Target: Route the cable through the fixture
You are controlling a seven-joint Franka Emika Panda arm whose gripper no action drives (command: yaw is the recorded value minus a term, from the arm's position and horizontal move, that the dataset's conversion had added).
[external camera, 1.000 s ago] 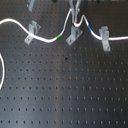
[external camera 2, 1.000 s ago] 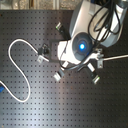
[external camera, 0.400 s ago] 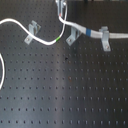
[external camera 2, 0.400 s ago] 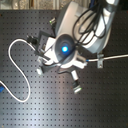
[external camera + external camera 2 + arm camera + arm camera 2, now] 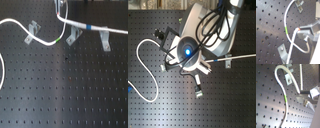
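Note:
In the first exterior view the white cable (image 5: pixel 42 41) comes in from the left, passes the left fixture (image 5: pixel 32 32) and shows its green band (image 5: pixel 60 39). From there it rises to my gripper (image 5: pixel 60 10) at the top edge. It then runs right with its blue band (image 5: pixel 88 26) across the tops of the middle fixture (image 5: pixel 75 36) and the right fixture (image 5: pixel 104 40). Whether it sits in their slots I cannot tell. In the first wrist view the fingers (image 5: pixel 307 31) are shut on the cable (image 5: pixel 293 41) a loop away from the green band (image 5: pixel 286 30).
The base is a black perforated board (image 5: pixel 65 95). In the second exterior view the arm's body (image 5: pixel 190 50) hides the gripper, a slack cable loop (image 5: pixel 143 70) lies at the second exterior view's left, and the cable's straight run passes over one clip.
My gripper has moved toward the first exterior view's left, but the green band has stayed in place. The run with the blue band has been drawn straighter over the middle and right fixtures.

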